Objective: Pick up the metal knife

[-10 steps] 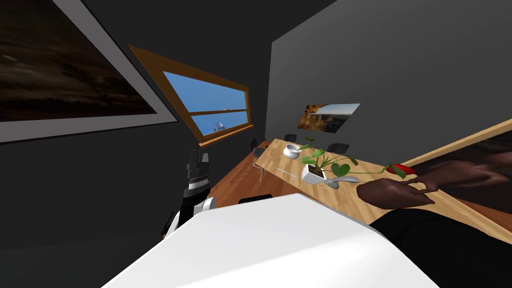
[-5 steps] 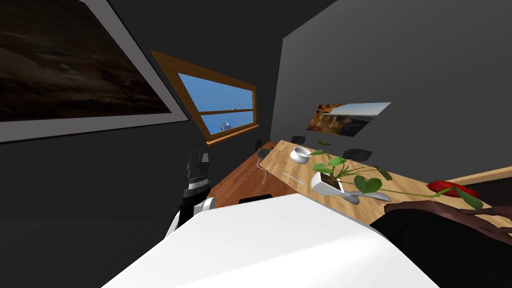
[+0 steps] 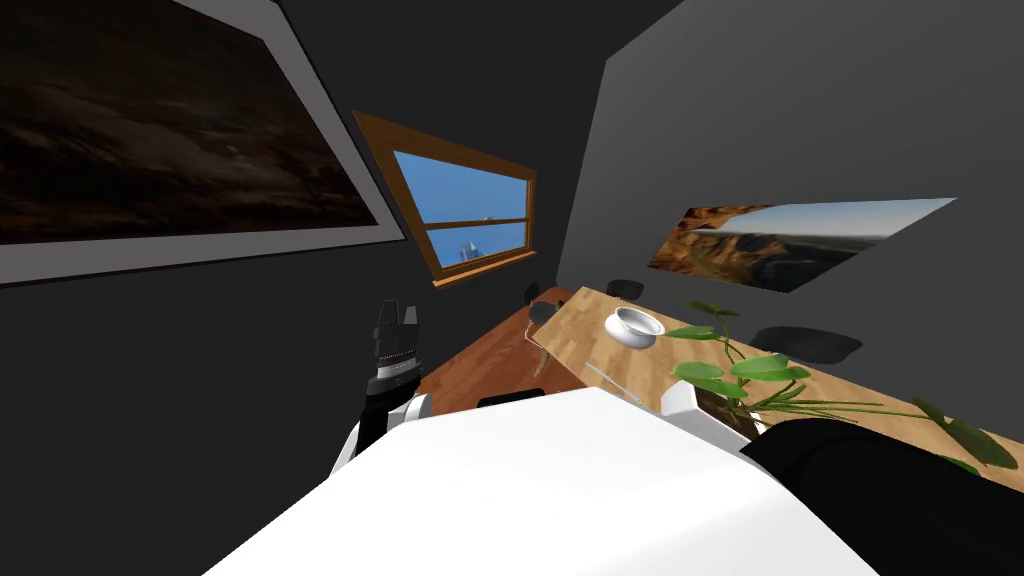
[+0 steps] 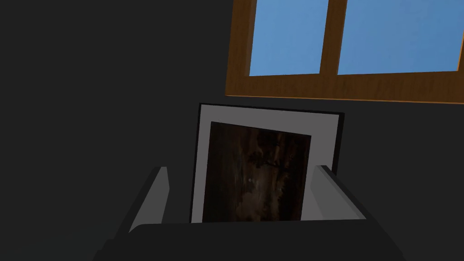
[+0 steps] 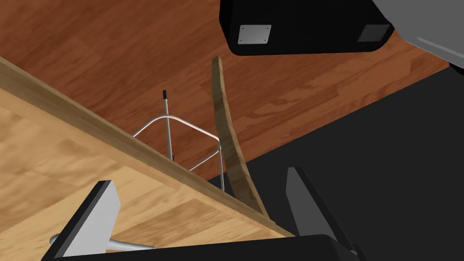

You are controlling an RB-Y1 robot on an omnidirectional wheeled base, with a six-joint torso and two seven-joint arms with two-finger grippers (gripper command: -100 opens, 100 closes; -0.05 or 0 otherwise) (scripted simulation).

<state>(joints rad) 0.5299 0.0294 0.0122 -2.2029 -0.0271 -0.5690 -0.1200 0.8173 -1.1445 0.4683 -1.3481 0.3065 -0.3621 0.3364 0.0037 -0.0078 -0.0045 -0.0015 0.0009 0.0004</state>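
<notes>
- Closing in on the metal knife is the step in hand. It lies flat on the worktop close to the left edge, nearer to me than the white bowl and left of the potted plant.
- State of the right jaws: open and empty, poised over the worktop's left edge. The right wrist view shows a slim grey bar on the wood just beside one finger. I judge it to be the knife, but cannot tell which end.
- State of the left jaws: open and empty, raised at my left, well apart from the worktop.
- Move the right jaws in from the edge until the bar lies between the fingers. Turn the wrist so they straddle it crosswise, then lower.
- The knife is thin and flat, so both fingertips should reach the wood before closing. A high closure will probably slip off.
- Hazard: a chair stands below the edge, and a sideways nudge could slide the knife off.
</notes>
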